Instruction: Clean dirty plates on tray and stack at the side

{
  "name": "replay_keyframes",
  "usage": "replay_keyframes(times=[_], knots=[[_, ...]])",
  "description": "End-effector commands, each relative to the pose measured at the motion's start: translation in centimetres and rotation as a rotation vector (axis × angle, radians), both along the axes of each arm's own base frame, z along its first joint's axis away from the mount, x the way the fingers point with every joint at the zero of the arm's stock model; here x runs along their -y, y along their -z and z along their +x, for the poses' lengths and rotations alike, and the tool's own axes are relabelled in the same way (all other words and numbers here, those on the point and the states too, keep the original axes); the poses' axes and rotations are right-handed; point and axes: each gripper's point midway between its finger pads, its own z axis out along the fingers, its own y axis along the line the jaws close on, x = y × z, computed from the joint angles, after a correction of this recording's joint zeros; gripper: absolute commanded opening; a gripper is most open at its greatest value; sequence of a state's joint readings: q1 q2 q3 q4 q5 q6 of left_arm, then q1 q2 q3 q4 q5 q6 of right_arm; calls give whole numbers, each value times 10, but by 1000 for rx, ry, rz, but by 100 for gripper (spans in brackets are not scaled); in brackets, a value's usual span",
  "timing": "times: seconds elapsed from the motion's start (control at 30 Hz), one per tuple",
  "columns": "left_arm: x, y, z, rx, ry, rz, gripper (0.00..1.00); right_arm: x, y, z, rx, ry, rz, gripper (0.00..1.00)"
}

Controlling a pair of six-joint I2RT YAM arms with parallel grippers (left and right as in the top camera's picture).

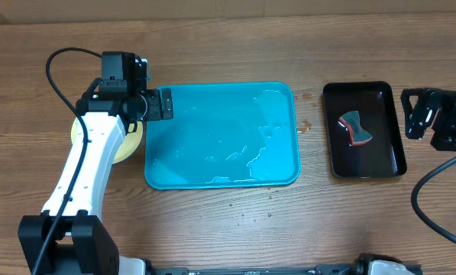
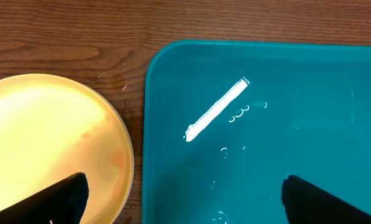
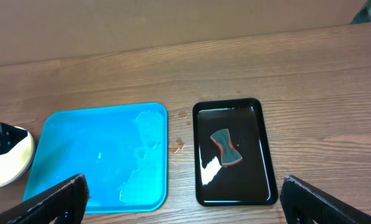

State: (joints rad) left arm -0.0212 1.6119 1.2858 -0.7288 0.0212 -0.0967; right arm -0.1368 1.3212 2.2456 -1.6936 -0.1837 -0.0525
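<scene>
While both pairs of jaws stood wide open and empty, a pale yellow plate [image 1: 133, 146] sat beside the turquoise tray [image 1: 212, 122].
The left jaws straddled the tray's left rim, one finger [image 2: 61, 200] over the plate and the other over the wet tray floor; the plate rested on the counter [image 1: 228, 229] just left of the tray, not touching it. The right jaws hovered far right, beyond a black tray [image 1: 374, 107] holding a red-edged sponge [image 1: 355, 128].
</scene>
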Motion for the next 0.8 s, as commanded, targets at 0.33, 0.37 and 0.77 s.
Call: replay_keyframes(times=[0.33, 0.37, 0.77], knots=[[1, -7, 2, 19, 15, 12, 100, -13, 15, 21, 272, -67, -13, 100], [1, -7, 2, 19, 15, 12, 100, -15, 24, 21, 298, -76, -10, 100], [1, -7, 2, 19, 15, 12, 100, -45, 151, 3, 646, -206, -7, 100]])
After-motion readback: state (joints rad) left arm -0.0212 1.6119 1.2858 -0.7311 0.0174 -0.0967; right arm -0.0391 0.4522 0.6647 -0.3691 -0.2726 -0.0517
